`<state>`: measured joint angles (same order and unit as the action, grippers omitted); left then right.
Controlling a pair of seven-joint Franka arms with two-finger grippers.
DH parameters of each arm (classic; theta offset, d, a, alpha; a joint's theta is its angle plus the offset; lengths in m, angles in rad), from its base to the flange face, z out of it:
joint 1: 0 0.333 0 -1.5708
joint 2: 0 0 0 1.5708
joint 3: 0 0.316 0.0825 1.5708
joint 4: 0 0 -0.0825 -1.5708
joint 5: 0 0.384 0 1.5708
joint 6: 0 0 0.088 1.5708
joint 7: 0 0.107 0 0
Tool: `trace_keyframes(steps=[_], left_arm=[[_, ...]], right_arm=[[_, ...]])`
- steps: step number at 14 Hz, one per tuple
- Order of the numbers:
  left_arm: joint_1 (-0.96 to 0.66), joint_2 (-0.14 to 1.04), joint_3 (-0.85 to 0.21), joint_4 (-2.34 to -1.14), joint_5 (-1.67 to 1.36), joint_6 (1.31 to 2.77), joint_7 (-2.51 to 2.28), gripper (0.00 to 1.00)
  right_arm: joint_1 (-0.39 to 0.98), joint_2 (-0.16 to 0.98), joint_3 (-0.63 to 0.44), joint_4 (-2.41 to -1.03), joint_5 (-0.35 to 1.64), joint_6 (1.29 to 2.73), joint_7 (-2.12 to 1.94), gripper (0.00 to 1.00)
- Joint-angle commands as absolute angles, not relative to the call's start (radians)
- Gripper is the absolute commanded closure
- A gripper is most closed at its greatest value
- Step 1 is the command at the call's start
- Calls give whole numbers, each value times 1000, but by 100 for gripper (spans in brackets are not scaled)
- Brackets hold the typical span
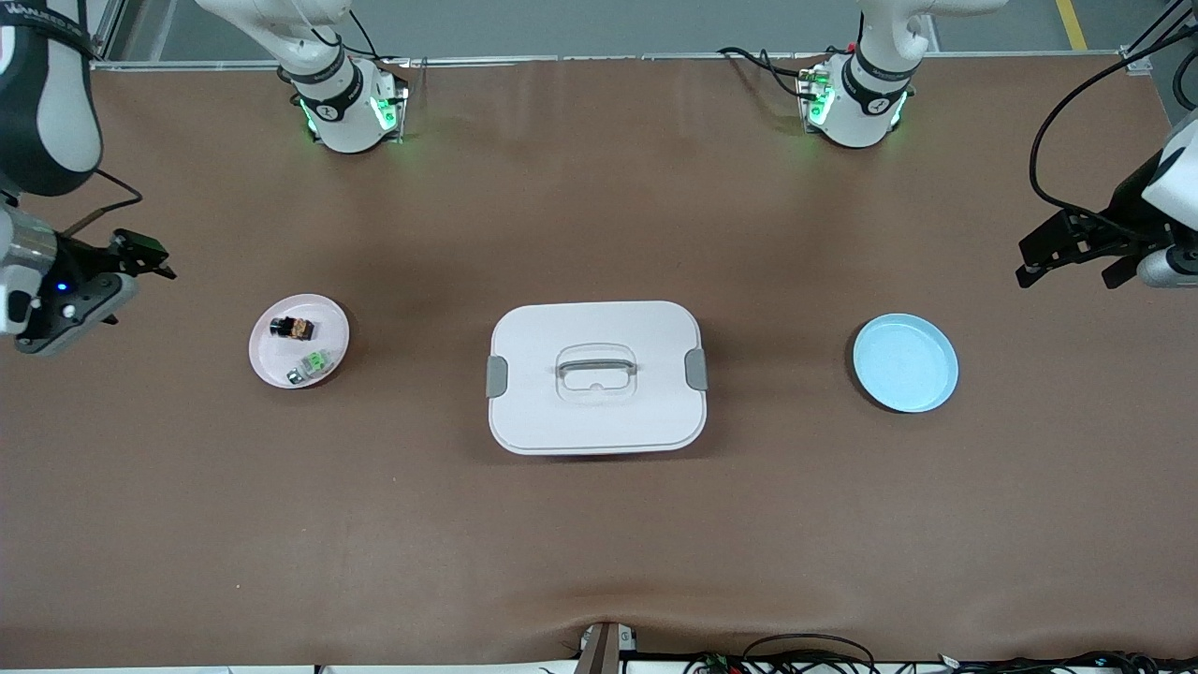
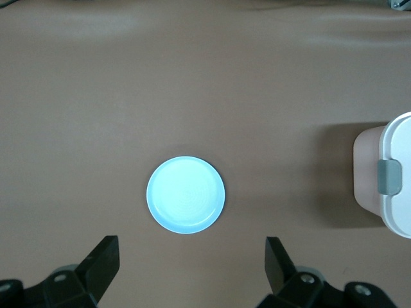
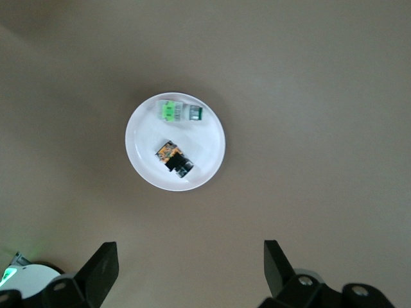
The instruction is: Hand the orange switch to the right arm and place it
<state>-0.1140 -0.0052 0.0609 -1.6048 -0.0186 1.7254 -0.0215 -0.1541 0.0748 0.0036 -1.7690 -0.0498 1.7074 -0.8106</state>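
Observation:
The orange switch (image 1: 291, 328), a tiny black block with an orange band, lies on a small pale pink plate (image 1: 331, 329) toward the right arm's end of the table. In the right wrist view the orange switch (image 3: 173, 158) lies on that plate (image 3: 207, 149) beside a clear piece with a green mark (image 3: 180, 112). My right gripper (image 1: 150, 256) hangs open and empty above the table's end past the plate, its fingers spread wide (image 3: 191, 248). My left gripper (image 1: 1067, 266) hangs open and empty over the left arm's end of the table, looking down on a blue plate (image 2: 186, 194).
A white lidded box (image 1: 596, 374) with grey clips and a handle stands mid-table, its edge showing in the left wrist view (image 2: 399, 173). The blue plate (image 1: 905, 362) lies bare toward the left arm's end. The clear-and-green piece (image 1: 314, 363) shares the pink plate.

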Motion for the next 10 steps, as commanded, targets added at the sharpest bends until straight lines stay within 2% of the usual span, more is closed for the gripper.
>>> trace_keyframes(steps=[1,5,7,10], left_arm=[[-113,-3,61,-1580,0,1704,0,0],[-112,-2,61,-1569,-6,1697,0,0],[-113,-2,61,-1569,-6,1695,0,0],[-115,3,61,-1569,-9,1675,-3,0]], right_arm=[[-189,74,18,-1712,-40,1677,-659,0],[-144,75,26,-1620,-40,1565,-204,0],[-97,75,26,-1594,-41,1559,34,0],[-86,72,23,-1562,-46,1557,83,0]])
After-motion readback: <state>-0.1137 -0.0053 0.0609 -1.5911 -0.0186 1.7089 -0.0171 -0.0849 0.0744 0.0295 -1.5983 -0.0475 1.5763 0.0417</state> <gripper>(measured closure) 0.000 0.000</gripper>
